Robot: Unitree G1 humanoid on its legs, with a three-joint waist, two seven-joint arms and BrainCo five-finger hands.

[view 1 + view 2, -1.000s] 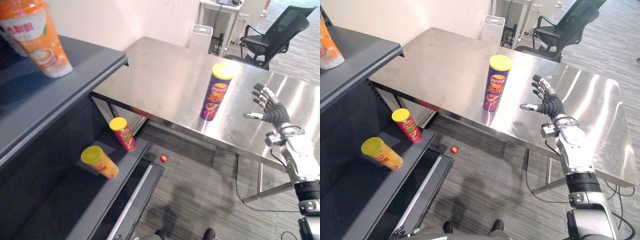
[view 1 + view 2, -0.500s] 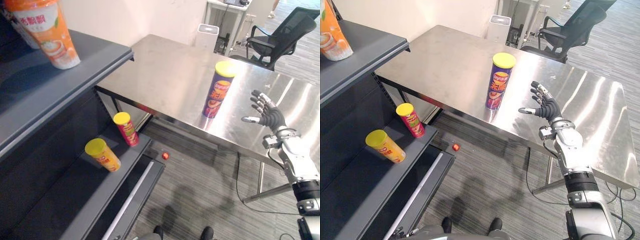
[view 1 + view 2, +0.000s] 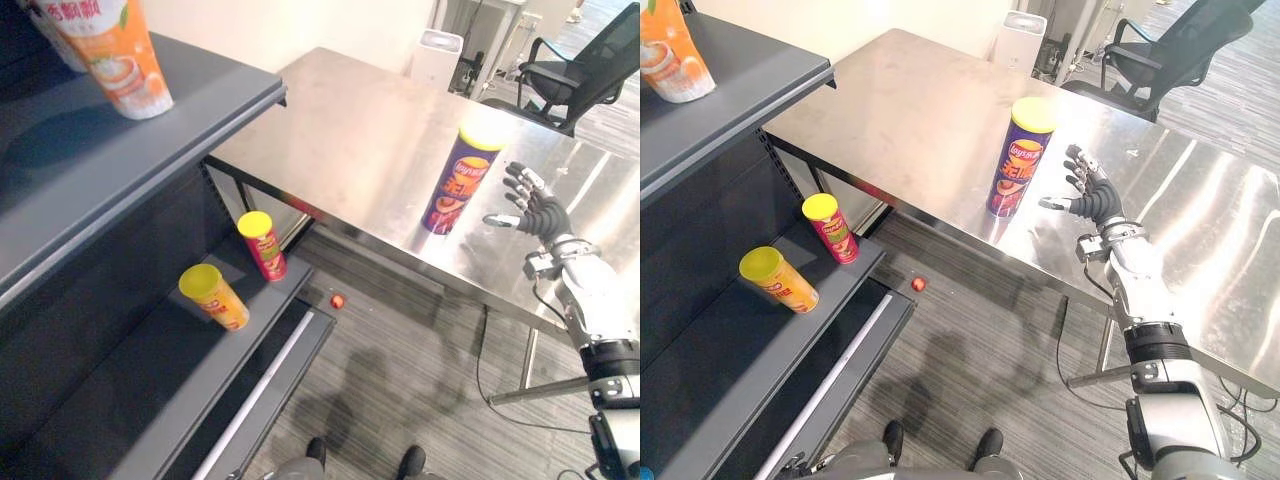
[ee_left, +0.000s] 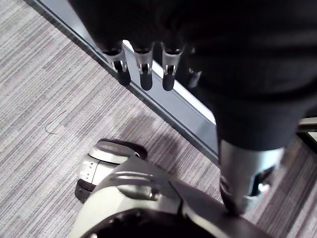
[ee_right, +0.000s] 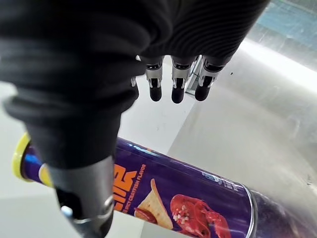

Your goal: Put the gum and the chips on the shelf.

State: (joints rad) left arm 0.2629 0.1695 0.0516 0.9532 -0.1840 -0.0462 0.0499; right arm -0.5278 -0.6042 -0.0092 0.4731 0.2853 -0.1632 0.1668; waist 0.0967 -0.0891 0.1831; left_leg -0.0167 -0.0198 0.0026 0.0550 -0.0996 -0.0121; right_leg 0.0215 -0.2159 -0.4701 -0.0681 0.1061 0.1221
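A tall purple chips can (image 3: 457, 179) with a yellow lid stands upright on the steel table (image 3: 350, 140). My right hand (image 3: 535, 213) is open just to its right, fingers spread, thumb pointing at the can, a small gap between them. In the right wrist view the purple can (image 5: 178, 197) lies past the thumb, untouched. A red chips can (image 3: 262, 246) stands on the lower shelf (image 3: 150, 380), and a yellow-lidded orange can (image 3: 213, 297) stands upright beside it. My left hand (image 4: 143, 69) hangs low over the floor with straight fingers.
An orange cup (image 3: 110, 55) stands on the dark upper shelf (image 3: 120, 150). A small red object (image 3: 338, 301) lies on the carpet by the shelf's base. A black office chair (image 3: 575, 80) and a white bin (image 3: 438, 55) stand beyond the table.
The camera has shifted, sliding the whole scene. My right hand has drawn closer to the purple can, the gap now much smaller.
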